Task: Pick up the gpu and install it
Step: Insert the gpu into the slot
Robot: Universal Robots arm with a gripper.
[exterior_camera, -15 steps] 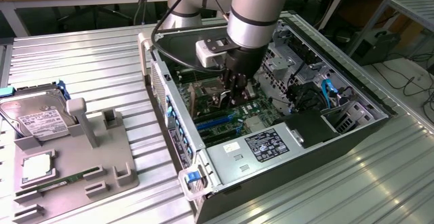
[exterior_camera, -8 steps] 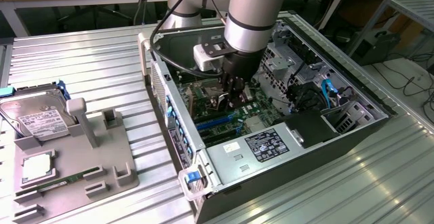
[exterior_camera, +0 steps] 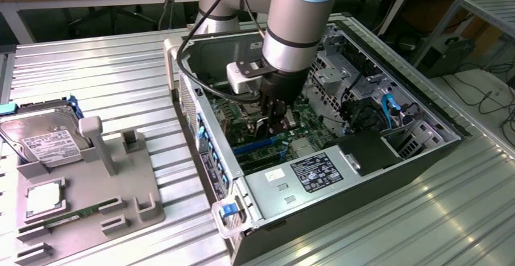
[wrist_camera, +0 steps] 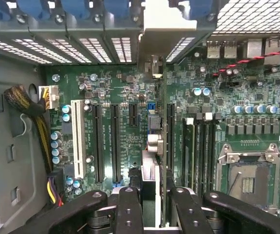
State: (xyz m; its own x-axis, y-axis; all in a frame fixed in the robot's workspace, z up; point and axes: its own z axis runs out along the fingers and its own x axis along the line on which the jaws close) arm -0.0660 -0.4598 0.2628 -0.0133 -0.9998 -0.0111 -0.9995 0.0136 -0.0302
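Wrist view showed you the gpu standing on edge between the two fingers of the gripper. They were drawn in against its two faces, clamped on it with only the card's thickness between them. Its long axis ran from the fingers straight toward the slotted rear wall of the computer case, parallel to the long black expansion slots on the green motherboard. Its pale bracket pointed at that wall, up against the row of slot covers. You could not tell whether its lower edge sat in a slot. A processor socket lay on the board to one side of the card.

In the exterior view the arm hung into the open case, with the gripper low over the board. Well apart, at the exterior view's left, a grey tray held a hard drive and a green memory stick, all on a ribbed metal table.
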